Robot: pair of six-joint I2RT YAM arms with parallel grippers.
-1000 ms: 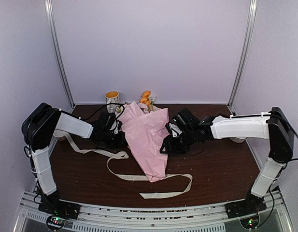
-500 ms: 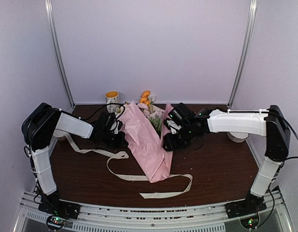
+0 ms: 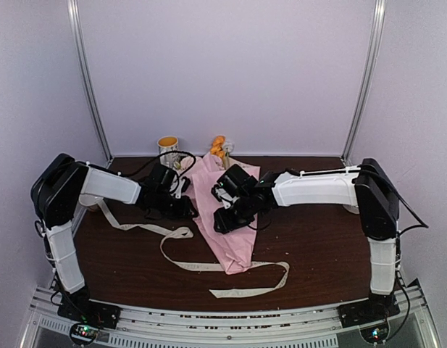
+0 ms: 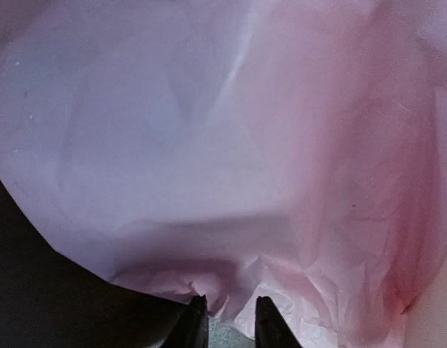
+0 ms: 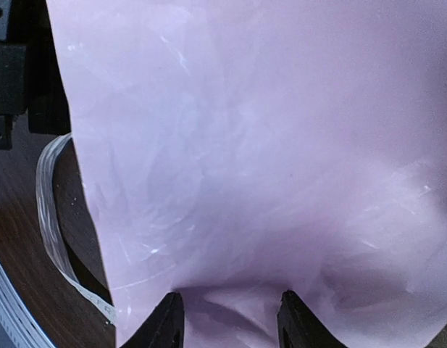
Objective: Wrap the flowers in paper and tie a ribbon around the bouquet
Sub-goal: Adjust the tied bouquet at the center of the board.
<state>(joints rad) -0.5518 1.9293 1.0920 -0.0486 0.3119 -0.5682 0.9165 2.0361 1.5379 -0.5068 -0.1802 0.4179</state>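
Observation:
The pale pink paper (image 3: 230,239) lies as a long cone on the dark table, narrow end toward me. Orange blooms of the flowers (image 3: 219,143) poke out of its far end; the stems are hidden. My left gripper (image 3: 185,208) sits at the cone's left edge. In the left wrist view, the left gripper (image 4: 230,299) has its jaws a little apart, with crumpled paper (image 4: 281,181) at the tips. My right gripper (image 3: 222,221) rests on top of the cone. In the right wrist view, the right gripper (image 5: 230,297) is open wide, with paper (image 5: 266,145) bulging between the fingertips. The ribbon (image 3: 245,292) snakes loose under the cone.
A yellow-lined mug (image 3: 167,151) stands at the back left beside the blooms. The ribbon (image 5: 53,217) curves past the paper's left edge in the right wrist view. Metal frame posts (image 3: 89,80) rise at the back corners, and white walls close in three sides.
My right gripper swept left across the bouquet, laying the right flap of paper over the green stems that showed half a second ago. The left jaws have parted slightly.

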